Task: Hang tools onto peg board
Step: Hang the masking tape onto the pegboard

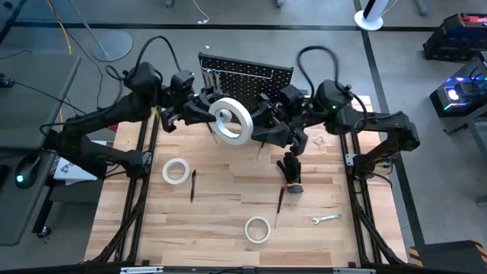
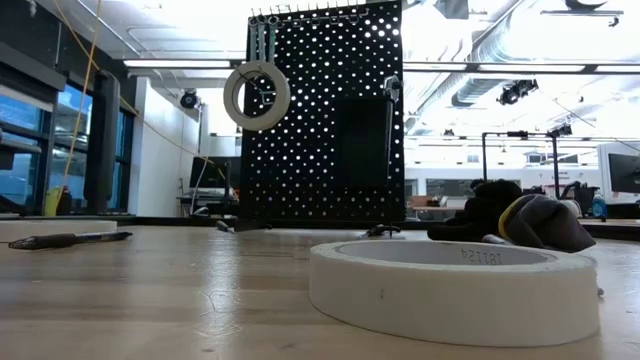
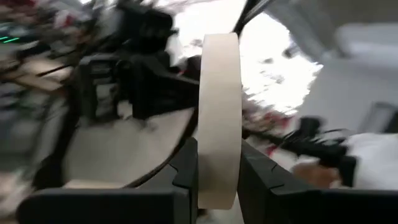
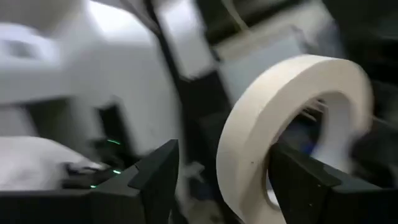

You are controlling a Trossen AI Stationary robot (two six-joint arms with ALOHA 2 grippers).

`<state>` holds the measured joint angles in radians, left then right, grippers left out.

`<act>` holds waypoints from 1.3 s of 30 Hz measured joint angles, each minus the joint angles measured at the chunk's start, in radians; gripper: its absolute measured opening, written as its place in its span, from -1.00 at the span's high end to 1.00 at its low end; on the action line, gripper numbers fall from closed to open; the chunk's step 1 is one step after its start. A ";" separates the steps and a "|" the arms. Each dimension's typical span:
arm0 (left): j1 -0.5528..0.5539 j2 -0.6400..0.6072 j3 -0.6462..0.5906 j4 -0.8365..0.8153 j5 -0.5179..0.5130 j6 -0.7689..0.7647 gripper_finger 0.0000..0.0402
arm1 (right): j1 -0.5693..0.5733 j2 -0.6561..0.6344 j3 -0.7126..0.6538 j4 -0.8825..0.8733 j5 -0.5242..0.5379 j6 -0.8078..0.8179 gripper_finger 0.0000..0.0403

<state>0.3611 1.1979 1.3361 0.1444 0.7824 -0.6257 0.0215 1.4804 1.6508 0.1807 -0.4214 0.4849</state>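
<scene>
Holding a white tape roll (image 1: pixel 231 120) upright in the air before the peg board (image 1: pixel 251 74) at the table's (image 1: pixel 228 190) far edge, probably lining its hole up with a hook. Left gripper (image 3: pixel 214 177) pinching the roll's band across its width. Right gripper (image 4: pixel 249 186) standing partly open around the same roll, seemingly handing it over.

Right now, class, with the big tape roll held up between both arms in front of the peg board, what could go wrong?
1. The left gripper pinches the tape roll only at its rim; it might slip.
2. The right gripper stands open around the roll, so pulling away could snag it.
3. A dropped roll might hit the peg board.
</scene>
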 joint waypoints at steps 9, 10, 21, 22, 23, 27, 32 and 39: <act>0.007 -0.246 -0.391 -0.283 -0.070 0.104 0.71 | 0.026 -0.146 0.013 -0.325 0.179 -0.134 -0.11; 0.009 -0.276 -0.445 -0.238 -0.090 0.089 0.71 | 0.029 -0.152 0.010 -0.365 0.214 -0.137 -0.11; 0.246 -0.363 -0.721 -0.202 -0.094 0.288 0.71 | 0.049 -0.213 0.006 -0.529 0.525 -0.124 -0.09; 0.277 -0.352 -0.721 -0.189 -0.071 0.312 0.71 | 0.053 -0.205 0.002 -0.537 0.532 -0.118 -0.09; 0.310 -0.341 -0.720 -0.184 -0.047 0.325 0.71 | 0.056 -0.200 -0.001 -0.551 0.540 -0.108 -0.09; 0.424 -0.314 -0.705 -0.175 0.077 0.358 0.71 | 0.072 -0.205 0.008 -0.535 0.579 -0.082 -0.09; 0.523 -0.271 -0.705 -0.177 0.145 0.380 0.71 | 0.076 -0.180 0.003 -0.547 0.602 -0.065 -0.09; 0.568 -0.195 -0.705 -0.163 0.184 0.537 0.71 | 0.079 -0.175 0.007 -0.534 0.630 -0.063 -0.09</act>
<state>0.9295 1.0026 0.6312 -0.0187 0.9667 -0.0891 0.1005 1.3058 1.6580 -0.3534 0.2088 0.4217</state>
